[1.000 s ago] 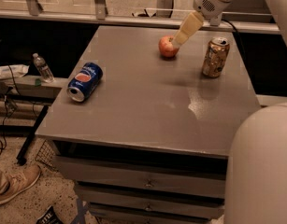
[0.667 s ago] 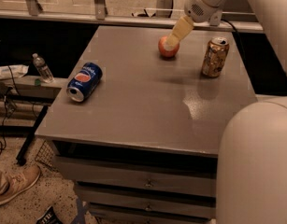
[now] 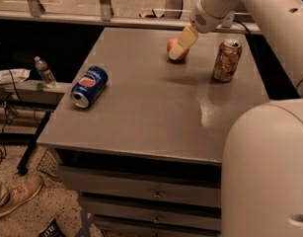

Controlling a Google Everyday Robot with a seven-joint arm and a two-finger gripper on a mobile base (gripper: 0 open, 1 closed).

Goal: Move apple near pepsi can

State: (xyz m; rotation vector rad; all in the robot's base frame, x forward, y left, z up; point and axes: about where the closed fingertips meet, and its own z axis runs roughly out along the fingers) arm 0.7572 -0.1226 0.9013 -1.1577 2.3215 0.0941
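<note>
The red apple (image 3: 170,45) sits on the grey table (image 3: 156,107) at the far middle. My gripper (image 3: 177,52) has come down from the upper right and is at the apple, with its cream-coloured tip covering much of the apple's front. The blue pepsi can (image 3: 89,86) lies on its side near the table's left edge, well apart from the apple and the gripper.
A gold-brown can (image 3: 226,59) stands upright to the right of the apple. A small clear water bottle (image 3: 44,72) stands on a low shelf left of the table. My arm's white body (image 3: 269,172) fills the lower right. Drawers sit under the tabletop.
The gripper has moved left and down from beside the apple to right on it. The apple and both cans have not moved.
</note>
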